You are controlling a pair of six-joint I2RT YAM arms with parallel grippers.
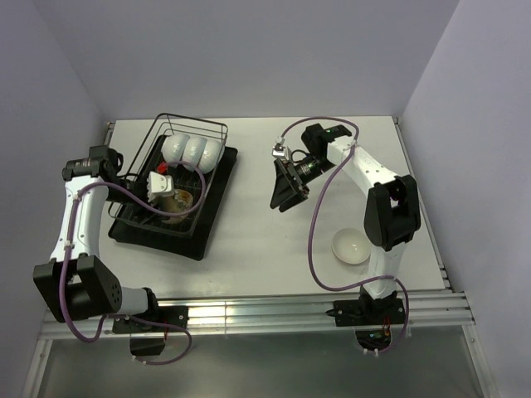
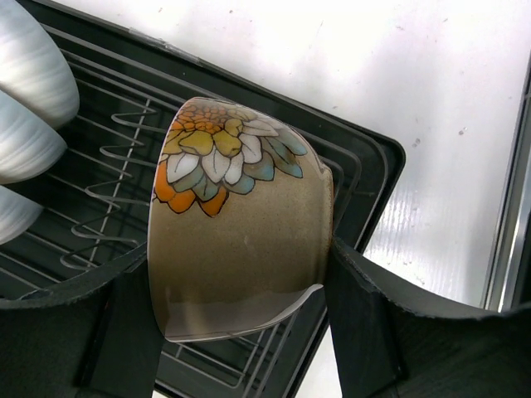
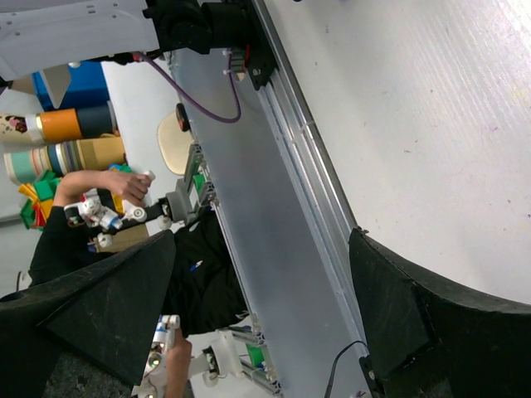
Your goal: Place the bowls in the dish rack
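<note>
White table [image 1: 274, 240] between pale walls. At its left, dish rack [image 1: 195, 123] on black tray [image 1: 211, 217], with three white bowls [image 1: 192, 151] already standing on edge at the far end. Midway through loading, by the look of it: setting in a fourth, a tan flowered bowl [image 2: 241, 240], tilted on edge over the rack's wires beside those three; touching them or not, impossible to tell. Next move likely calls for this: lower into a free slot, keep upright, spread the fingers only once seated, lift clear without nudging the neighbours. Left gripper [image 1: 159, 186] partly open, fingers [image 2: 124, 340] pressed on both sides of the tan bowl. Right gripper [image 1: 286, 186] spread wide, holding nothing, over mid-table. One more white bowl [image 1: 351, 246] on the table near the right arm's base.
</note>
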